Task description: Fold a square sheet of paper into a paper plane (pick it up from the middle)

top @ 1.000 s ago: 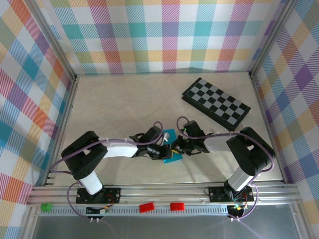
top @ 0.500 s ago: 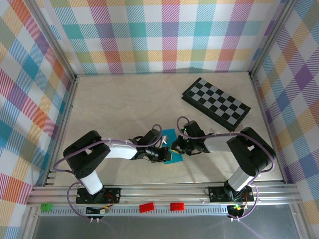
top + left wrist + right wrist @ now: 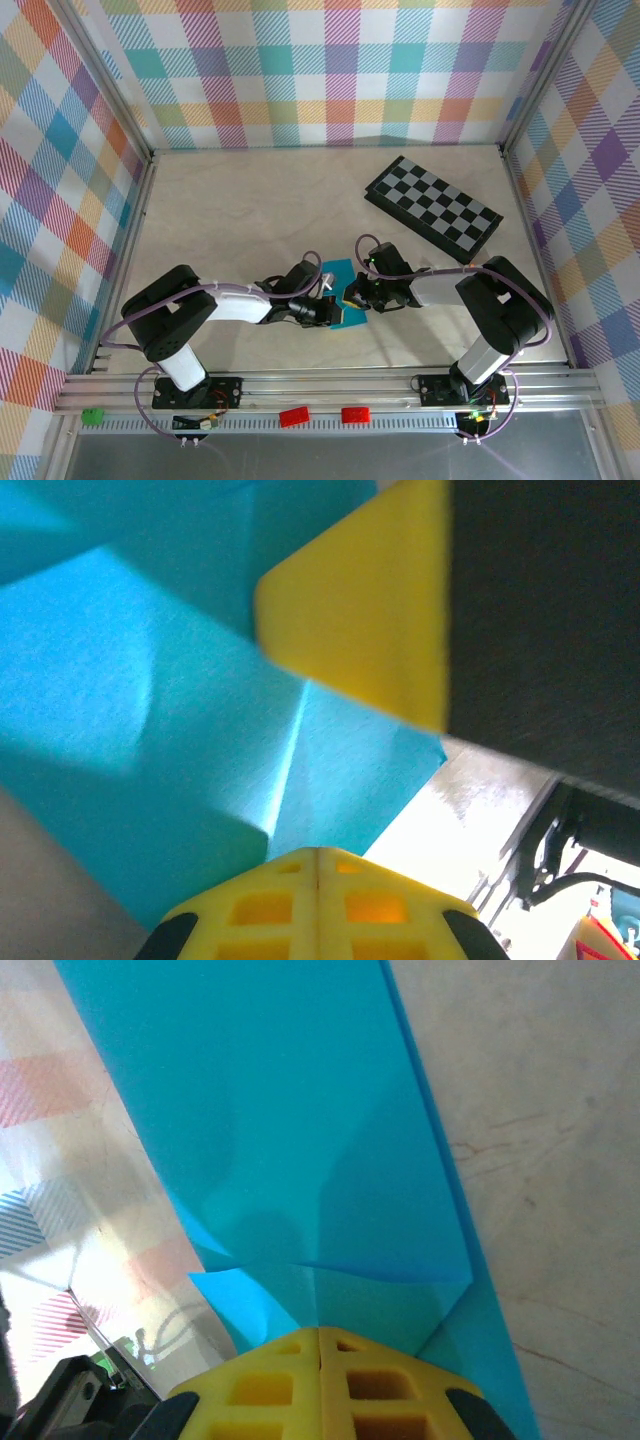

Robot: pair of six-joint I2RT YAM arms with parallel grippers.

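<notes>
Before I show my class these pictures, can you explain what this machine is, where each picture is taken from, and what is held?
Two robot arms are bolted at the near edge of a table. The wide picture looks down from above and behind them; the close-ups come from cameras on each wrist. On it lies a checkered board, far right. Between the arms is a creased blue paper sheet; the left gripper and right gripper are both shut on it.
</notes>
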